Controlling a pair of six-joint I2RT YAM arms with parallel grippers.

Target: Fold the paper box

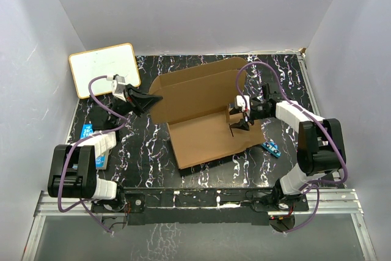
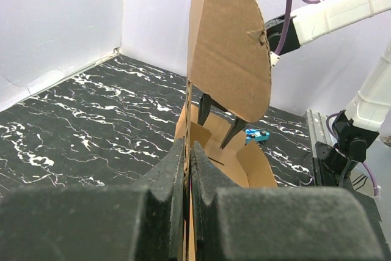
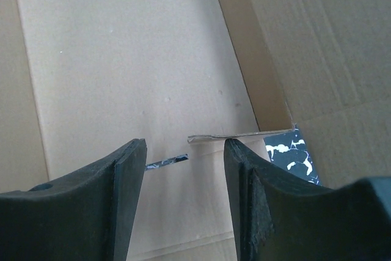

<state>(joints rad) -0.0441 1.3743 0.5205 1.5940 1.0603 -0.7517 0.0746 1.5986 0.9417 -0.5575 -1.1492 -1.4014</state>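
Mid table (image 1: pixel 153 166) lies the paper box (image 1: pixel 204 136), half-formed: base panel flat, long back wall upright w/ a rounded flap at its L end. At the box's L end the left fingers (image 1: pixel 148 101) are clamped fully closed on that wall's edge. Wrist view shows the 2 fingers (image 2: pixel 168 175) pinching the cardboard, w/ the flap (image 2: pixel 229 53) rising straight above. At the box's R end the right fingers (image 1: pixel 240 126) sit inside, by a short upright side tab. They're approx half open, gripping nothing, w/ the base panel (image 3: pixel 122 59) below and a slot & tab edge just past the tips (image 3: pixel 131 157). White board (image 1: pixel 104 68) sits off the box's back-L corner, small blue item (image 1: pixel 270 148) just off its front-R corner.
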